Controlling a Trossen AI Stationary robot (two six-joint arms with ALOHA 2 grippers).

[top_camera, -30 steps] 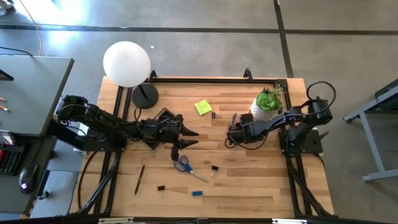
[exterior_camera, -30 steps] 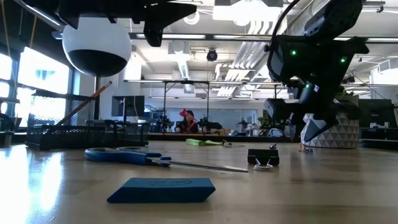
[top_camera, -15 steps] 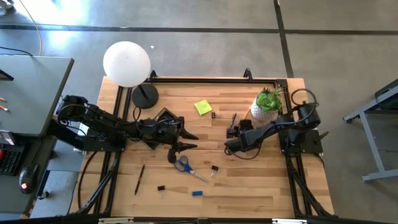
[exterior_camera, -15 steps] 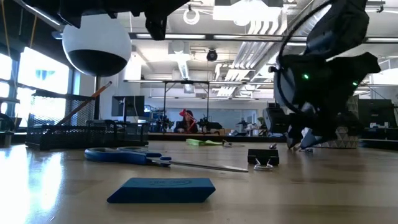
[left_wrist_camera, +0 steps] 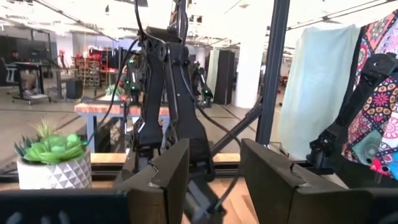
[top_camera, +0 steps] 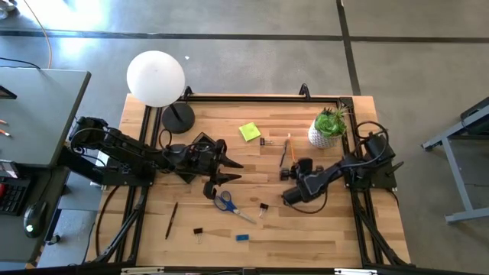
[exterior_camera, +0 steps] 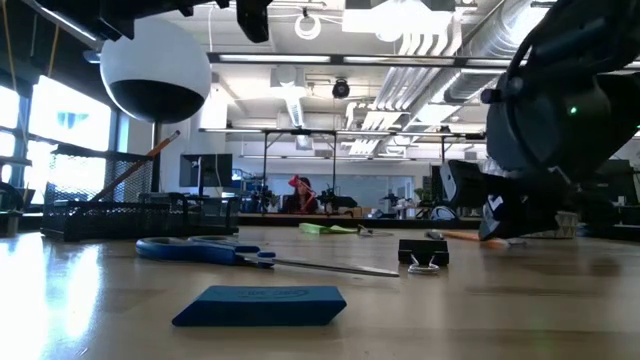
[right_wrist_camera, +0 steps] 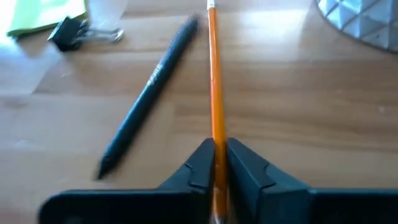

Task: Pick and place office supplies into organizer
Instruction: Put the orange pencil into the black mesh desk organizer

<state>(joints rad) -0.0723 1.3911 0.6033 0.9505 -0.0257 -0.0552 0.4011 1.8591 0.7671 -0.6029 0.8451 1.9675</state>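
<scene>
An orange pencil (right_wrist_camera: pixel 213 74) lies on the wooden table, with my right gripper (right_wrist_camera: pixel 216 155) shut on its near end; in the high view that gripper (top_camera: pixel 290 173) sits near of the pencil (top_camera: pixel 289 145). A dark pen (right_wrist_camera: pixel 149 87) lies beside the pencil. The black mesh organizer (exterior_camera: pixel 120 217) stands left of centre, with another orange pencil (exterior_camera: pixel 140 165) leaning out of it. My left gripper (left_wrist_camera: pixel 214 180) hovers open over the organizer (top_camera: pixel 200 145) with nothing between its fingers. My right gripper pinches the orange pencil between its two fingers at the pencil's near end (right_wrist_camera: pixel 215 134). The fingers slant down from the table's near right side and run along the pencil. The rest of the pencil rests on the table, pointing toward the far edge.
Blue-handled scissors (top_camera: pixel 225 202), a blue eraser (top_camera: pixel 242 237), binder clips (top_camera: pixel 263 207) (top_camera: pixel 197 231) and another dark pen (top_camera: pixel 172 219) lie toward the near edge. A yellow sticky pad (top_camera: pixel 249 131) with a clip (top_camera: pixel 265 141), a potted plant (top_camera: pixel 328 126) and a globe lamp (top_camera: pixel 156 78) stand at the back.
My right gripper has swung toward the table's near edge and sunk to the tabletop, uncovering the pencil and pen that its arm hid. My left gripper has tipped its fingers upward a little over the organizer.
</scene>
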